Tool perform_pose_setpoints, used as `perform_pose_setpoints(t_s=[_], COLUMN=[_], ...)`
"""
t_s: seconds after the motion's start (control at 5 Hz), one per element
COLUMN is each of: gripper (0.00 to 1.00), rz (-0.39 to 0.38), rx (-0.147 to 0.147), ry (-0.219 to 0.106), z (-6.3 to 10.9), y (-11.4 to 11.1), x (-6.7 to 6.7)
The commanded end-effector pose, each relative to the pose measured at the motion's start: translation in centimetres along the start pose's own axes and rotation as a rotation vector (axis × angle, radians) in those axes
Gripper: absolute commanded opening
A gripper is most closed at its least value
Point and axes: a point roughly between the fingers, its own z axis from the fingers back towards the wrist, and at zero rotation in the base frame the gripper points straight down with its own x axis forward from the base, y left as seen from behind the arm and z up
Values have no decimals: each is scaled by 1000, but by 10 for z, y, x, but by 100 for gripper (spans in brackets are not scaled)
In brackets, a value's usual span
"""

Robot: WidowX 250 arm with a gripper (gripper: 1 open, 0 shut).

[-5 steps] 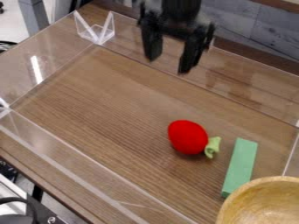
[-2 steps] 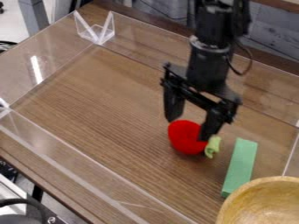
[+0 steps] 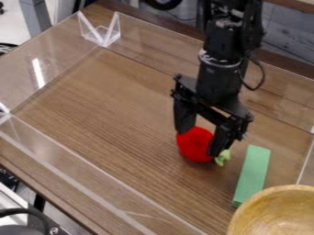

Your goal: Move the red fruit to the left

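There is one small bright red rounded toy fruit [image 3: 194,145], one flat green rectangular block [image 3: 252,174] and one pale wooden bowl [image 3: 280,213]. The fruit lies on the brown wooden table [image 3: 98,110], just beside the block, between the spread fingers of the black gripper [image 3: 204,133].

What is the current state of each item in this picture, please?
tool: open, pointing down, fingers straddling the red fruit, not closed on it.
red fruit: resting on the wooden surface, partly hidden by the tool, stem toward the green block.
green block: lying flat, right of the fruit.
wooden bowl: upright at the lower right corner, contents not visible.
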Motion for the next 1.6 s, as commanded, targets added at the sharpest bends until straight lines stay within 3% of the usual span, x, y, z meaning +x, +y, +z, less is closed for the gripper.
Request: perform_pose_setpoints(t_s=[0.0,0.2,0.4,0.6,0.8,1.0,1.4], gripper=[100,0,100,0,100,100,100], rz=[-43,-28,-50,-64,-41,-28,-138], rx=[8,5,9,11,10,10,14], ry=[-69,-71,-79,-82,-84,-93,-87], z=[20,24,21,18,16,15,-6], y=[-2,-1,2,5,9,11,13], x=[13,17,17,17,7,-1,14])
